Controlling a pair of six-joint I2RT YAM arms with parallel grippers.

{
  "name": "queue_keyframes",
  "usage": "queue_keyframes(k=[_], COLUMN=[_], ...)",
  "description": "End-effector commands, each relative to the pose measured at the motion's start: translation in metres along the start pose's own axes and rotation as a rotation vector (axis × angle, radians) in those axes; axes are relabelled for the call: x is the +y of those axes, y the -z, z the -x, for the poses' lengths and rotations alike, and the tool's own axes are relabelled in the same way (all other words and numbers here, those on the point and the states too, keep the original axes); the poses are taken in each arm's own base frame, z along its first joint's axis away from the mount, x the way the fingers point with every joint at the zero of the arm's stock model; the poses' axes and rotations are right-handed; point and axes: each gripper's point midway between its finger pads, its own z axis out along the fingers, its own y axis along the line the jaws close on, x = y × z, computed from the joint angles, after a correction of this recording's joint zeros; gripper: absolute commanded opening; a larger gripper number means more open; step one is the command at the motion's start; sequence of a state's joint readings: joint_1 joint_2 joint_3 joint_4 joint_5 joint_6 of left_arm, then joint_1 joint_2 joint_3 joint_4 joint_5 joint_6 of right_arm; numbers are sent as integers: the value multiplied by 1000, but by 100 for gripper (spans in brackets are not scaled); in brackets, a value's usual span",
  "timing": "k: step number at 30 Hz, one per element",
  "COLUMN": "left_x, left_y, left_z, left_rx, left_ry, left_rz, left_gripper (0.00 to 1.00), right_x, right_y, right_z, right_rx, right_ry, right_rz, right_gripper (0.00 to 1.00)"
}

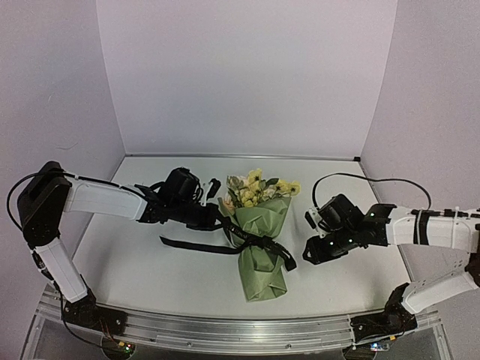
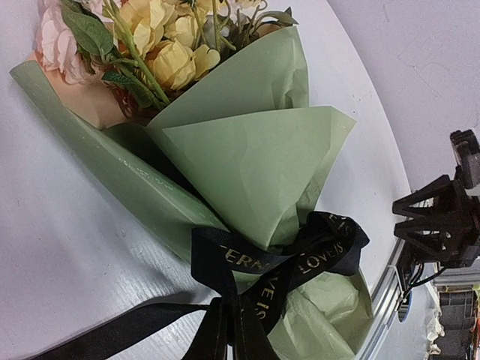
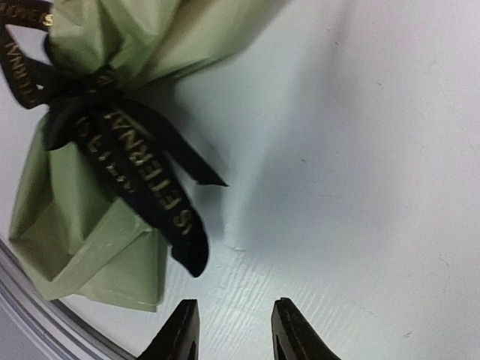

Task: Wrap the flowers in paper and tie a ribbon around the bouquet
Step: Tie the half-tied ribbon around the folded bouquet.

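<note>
Bouquet (image 1: 259,238): flat on the table (image 1: 150,270), midway between the two arms, bloom end toward the far wall, folded tail toward the arm bases.
Flowers (image 2: 169,56): yellow and cream heads with green leaves, standing out of the wide mouth of the wrap.
Paper (image 2: 247,157): olive face outward, folded into a cone around the stems; tan inner face visible beside the blooms; crumpled below the tie.
Ribbon (image 2: 300,255): black with gold lettering, knotted around the narrow neck of the cone. One long tail flat on the table toward the left arm, a shorter tail draped over the lower paper on the right side.
Left jaws: closed, beside the upper left edge of the wrap; visible at the bottom edge of the left wrist view. Cannot tell whether ribbon is pinched between them.
Right jaws: apart, bare table showing between them, near the bouquet's lower right and clear of paper and ribbon.
</note>
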State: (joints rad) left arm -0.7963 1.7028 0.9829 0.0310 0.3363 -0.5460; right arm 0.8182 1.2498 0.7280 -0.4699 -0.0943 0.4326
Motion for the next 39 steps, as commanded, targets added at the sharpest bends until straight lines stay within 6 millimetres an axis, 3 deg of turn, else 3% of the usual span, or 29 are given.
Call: queue_keyframes(k=[1,7,14,23,26,29,33,36,39], left_x=[-8,-11,-13,-15,-13,-14,-12,-1,12], left_y=[0,-4,-5,-4,-5,-4,-3,0,7], left_z=[23,25,26,28,24,22,19,13,1], left_rx=[-35,-29,-27,-31,-11,-5,4,21,43], left_ry=[-43,-47,-50,-70,-67,-67,-31,26,120], left_rz=[-1,-15,-22,-27,-18,-28,-22,31,99], left_gripper=[5,4,4,5,5,7,20,39,59], right_x=[3,20,32,32,35,41,52,59,63], right_y=[-18,-39,-50,-58,-61,-62,-61,-56,-53], right_z=[-2,3,17,35,39,42,47,51,53], right_rx=[89,136,128,101,97,98,101,88,64], right_ry=[30,71,125,255,290,296,257,210,169], right_rz=[17,82,107,66,78,103,144,138,93], right_gripper=[38,39,42,43,41,32,6,0,0])
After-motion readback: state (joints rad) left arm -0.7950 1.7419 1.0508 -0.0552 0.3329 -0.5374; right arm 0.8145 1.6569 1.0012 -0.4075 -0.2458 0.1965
